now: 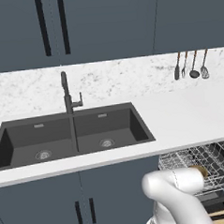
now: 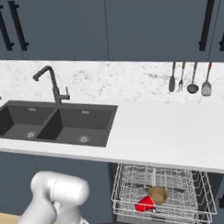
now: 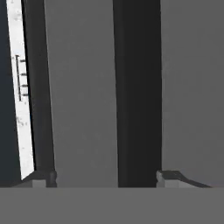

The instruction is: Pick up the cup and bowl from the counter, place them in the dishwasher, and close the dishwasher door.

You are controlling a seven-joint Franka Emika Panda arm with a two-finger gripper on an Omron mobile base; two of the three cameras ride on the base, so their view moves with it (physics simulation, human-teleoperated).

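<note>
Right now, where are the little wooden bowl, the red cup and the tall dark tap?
Small golden-brown wooden bowl (image 2: 157,194): right base view, its inside.
Red cup (image 2: 145,204): right base view, its side.
Tall dark tap (image 2: 53,84): right base view, its upright stem.

In the left base view the arm (image 1: 177,194) covers most of the bowl (image 1: 199,171), so that a mere brown sliver shows in the dishwasher rack (image 1: 215,160), and the picture's right edge cuts that rack off. In the right base view the red cup hides part of the bowl touching it, and the bottom edge cuts off the rack's (image 2: 182,207) front. The hand view is blurred: the wide dark bar (image 3: 136,92) running between the fingertips (image 3: 46,178) is cut off at the top, and what it is cannot be told.
</note>
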